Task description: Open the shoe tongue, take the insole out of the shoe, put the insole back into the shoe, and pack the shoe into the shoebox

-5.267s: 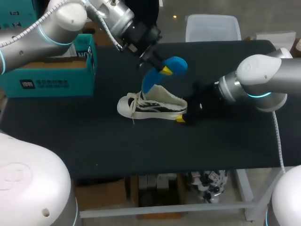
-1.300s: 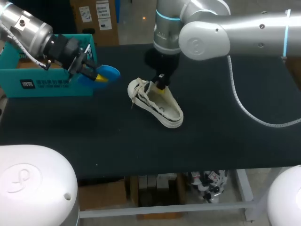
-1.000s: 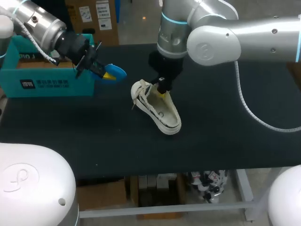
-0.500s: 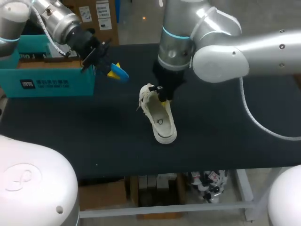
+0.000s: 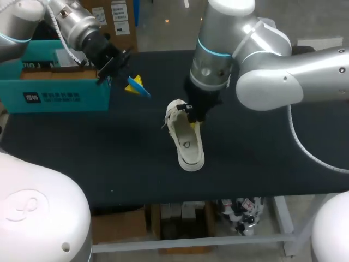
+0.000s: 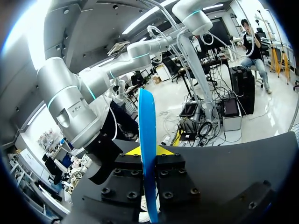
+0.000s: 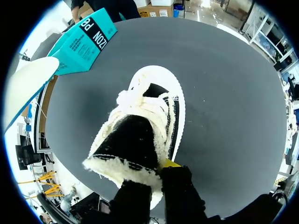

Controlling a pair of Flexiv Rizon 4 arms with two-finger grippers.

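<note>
The right gripper (image 5: 192, 113) is closed on the shoe tongue (image 7: 126, 140), which is held raised over the opening. The shoe (image 5: 187, 143) is set on the black table (image 5: 272, 158) near its middle. Its long axis is laid roughly from the far edge to the near edge, with the toe turned away and slightly toward the teal shoebox (image 5: 54, 87) and the heel nearest the front edge. The left gripper (image 5: 131, 84) is clamped on the blue insole (image 6: 145, 140), which is held on edge above the table between shoebox and shoe.
</note>
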